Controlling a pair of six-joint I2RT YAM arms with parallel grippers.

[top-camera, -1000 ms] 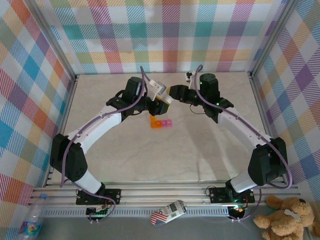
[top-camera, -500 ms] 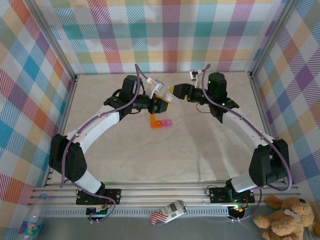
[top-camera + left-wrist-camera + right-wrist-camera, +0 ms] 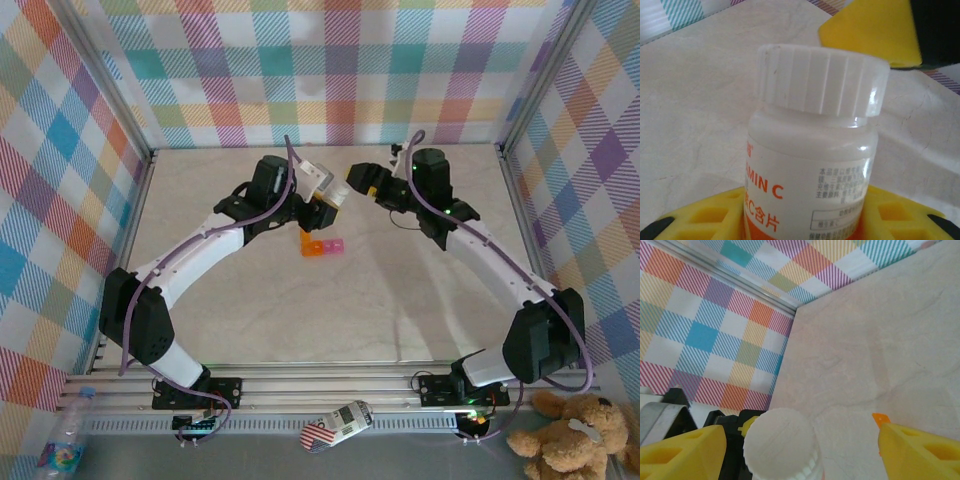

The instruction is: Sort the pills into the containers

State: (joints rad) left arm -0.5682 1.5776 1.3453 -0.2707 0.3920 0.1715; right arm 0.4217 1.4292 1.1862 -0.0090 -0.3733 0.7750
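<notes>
We see the left gripper (image 3: 326,203) clamped on a white-capped bottle (image 3: 810,165), while the right gripper (image 3: 352,184) stands wide, its yellow fingers (image 3: 680,452) flanking the cap (image 3: 780,440) without touching it. The containers (image 3: 321,246) lie on the table (image 3: 400,300), near the left gripper on its near side.

A robot lab cell: plaid cloth walls (image 3: 330,70), aluminium rail (image 3: 330,373), marbled table (image 3: 330,310).
</notes>
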